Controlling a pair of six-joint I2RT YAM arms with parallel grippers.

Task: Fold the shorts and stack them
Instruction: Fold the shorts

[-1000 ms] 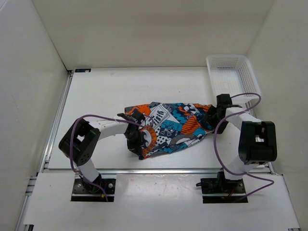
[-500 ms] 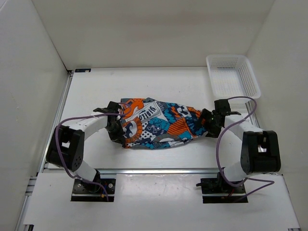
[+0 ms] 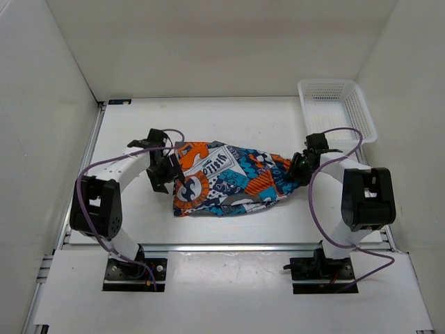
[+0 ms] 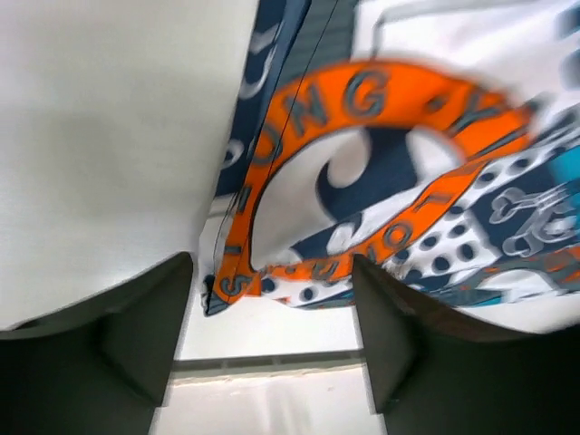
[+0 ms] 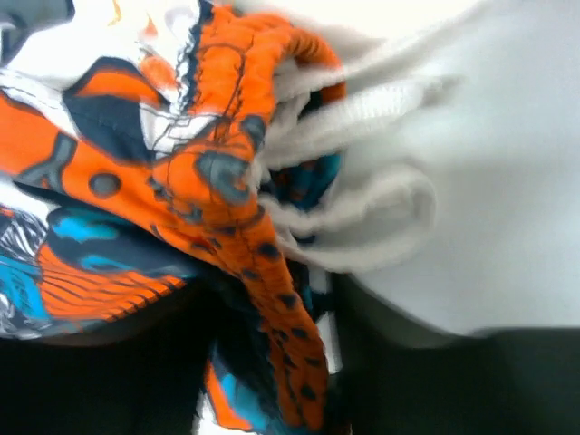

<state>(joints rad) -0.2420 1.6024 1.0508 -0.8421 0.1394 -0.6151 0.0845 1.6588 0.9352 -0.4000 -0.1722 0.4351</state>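
Right hand (image 3: 296,170) on bunched shorts (image 3: 229,184)

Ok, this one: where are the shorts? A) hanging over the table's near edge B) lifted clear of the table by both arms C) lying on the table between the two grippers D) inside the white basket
C: the shorts lie spread on the table, with the left gripper at their left end and the right gripper at their right end, none of them in the basket.
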